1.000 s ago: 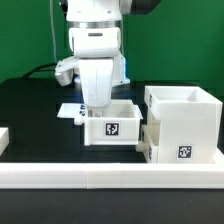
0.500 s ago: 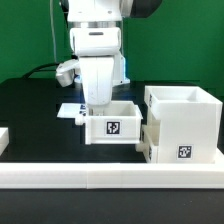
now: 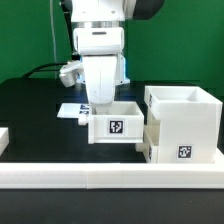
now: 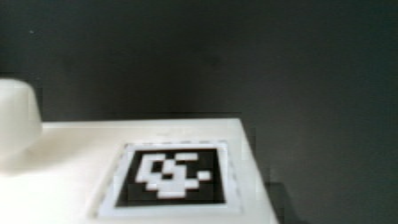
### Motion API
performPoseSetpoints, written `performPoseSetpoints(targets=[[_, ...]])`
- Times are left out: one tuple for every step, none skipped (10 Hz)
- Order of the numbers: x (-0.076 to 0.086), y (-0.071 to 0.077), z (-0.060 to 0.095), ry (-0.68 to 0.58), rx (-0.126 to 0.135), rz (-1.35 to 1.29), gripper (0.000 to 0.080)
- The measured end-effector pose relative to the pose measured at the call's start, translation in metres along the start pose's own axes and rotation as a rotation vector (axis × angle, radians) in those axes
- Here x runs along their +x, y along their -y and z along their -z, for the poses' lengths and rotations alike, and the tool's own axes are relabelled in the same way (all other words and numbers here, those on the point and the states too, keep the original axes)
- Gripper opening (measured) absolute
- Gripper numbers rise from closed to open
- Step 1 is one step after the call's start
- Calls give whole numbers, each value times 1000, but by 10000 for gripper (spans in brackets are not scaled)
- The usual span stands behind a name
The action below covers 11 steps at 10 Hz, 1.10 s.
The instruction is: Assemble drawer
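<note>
Drawer parts spread over the black bench (image 3: pixel 30 105), one drawer already in the housing. Nearest the exterior camera, a long low white rail (image 3: pixel 100 177) across the front edge. Just behind it, toward the exterior view's right, the tall cube-like housing with a square tag on its lower front face, pressed against the rail. Slotted into its lower part, a low tray; the housing is open at the top. To the exterior view's left of the housing, a second low tray (image 3: pixel 116 121), upright, open at the top, tag facing the camera, seemingly just apart from the first tray. Above this second tray's back wall, at its corner toward the exterior view's left, the white arm with its end effector (image 3: pixel 102 104) reaching down to rim level; fingertips hidden behind the wall and the arm's own body, so cannot tell whether released, clenched or grasping the tray. Further back on the bench, partly hidden by the arm, the marker board (image 3: pixel 72 110), lying flat. Farthest, a green backdrop. From the wrist view, blurred: a white surface bearing a black-and-white tag (image 4: pixel 171 173), probably part of the tray, with dark bench beyond; a pale rounded shape at one edge, too blurred to identify.
</note>
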State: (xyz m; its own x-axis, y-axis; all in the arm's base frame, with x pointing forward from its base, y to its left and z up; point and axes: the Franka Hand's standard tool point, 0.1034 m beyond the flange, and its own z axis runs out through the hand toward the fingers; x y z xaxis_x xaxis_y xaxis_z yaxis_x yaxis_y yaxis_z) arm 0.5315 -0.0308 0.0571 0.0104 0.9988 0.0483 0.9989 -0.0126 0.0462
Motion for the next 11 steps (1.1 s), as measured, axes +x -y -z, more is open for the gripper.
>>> performPoseSetpoints(targets=[[1, 0, 0, 0, 0, 2, 42], [4, 0, 0, 1, 0, 9, 42], [6, 0, 0, 0, 0, 7, 42], [9, 0, 0, -1, 0, 5, 42], [10, 0, 0, -1, 1, 3, 42], [9, 1, -2, -2, 5, 1, 42], [9, 1, -3, -2, 6, 1, 42], [9, 2, -3, -2, 6, 1, 42], [9, 2, -3, -2, 7, 1, 42], [8, 2, -3, 1, 17, 8, 42], [8, 2, -3, 2, 16, 10, 42]])
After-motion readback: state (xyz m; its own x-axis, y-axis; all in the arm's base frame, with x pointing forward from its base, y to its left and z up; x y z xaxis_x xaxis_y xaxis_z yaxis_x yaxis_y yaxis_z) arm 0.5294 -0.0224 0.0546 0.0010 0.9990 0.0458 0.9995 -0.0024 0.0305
